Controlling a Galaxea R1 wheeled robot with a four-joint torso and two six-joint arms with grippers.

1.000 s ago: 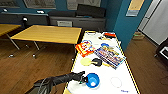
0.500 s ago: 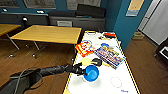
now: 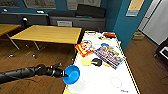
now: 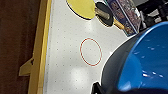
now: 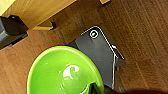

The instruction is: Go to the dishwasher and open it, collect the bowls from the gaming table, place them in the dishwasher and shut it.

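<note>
The gaming table (image 3: 105, 80) has a glossy white top and yellow sides and stretches away at the right; its top (image 4: 62, 50) carries a red circle. A bright blue bowl (image 3: 71, 74) hangs tilted over the table's near left edge, with my left gripper (image 3: 63, 73) shut on its rim. The same bowl (image 4: 145, 62) looms large in the left wrist view. A bright green bowl (image 5: 62, 72) hovers above the wooden floor, and my right gripper (image 5: 96, 89) is shut on its rim. A pale yellow round thing (image 3: 86, 61) and a dark one (image 3: 97, 61) lie mid-table. The dishwasher is out of view.
Colourful boxes (image 3: 110, 56) and a red-orange package (image 3: 83, 48) clutter the far half of the gaming table. A wooden table (image 3: 47, 33) stands to the left across brown floor. A teal wall (image 3: 125, 22) runs close along the right side.
My left arm has drawn back to the left, carrying the blue bowl from over the white top to the table's left edge.
</note>
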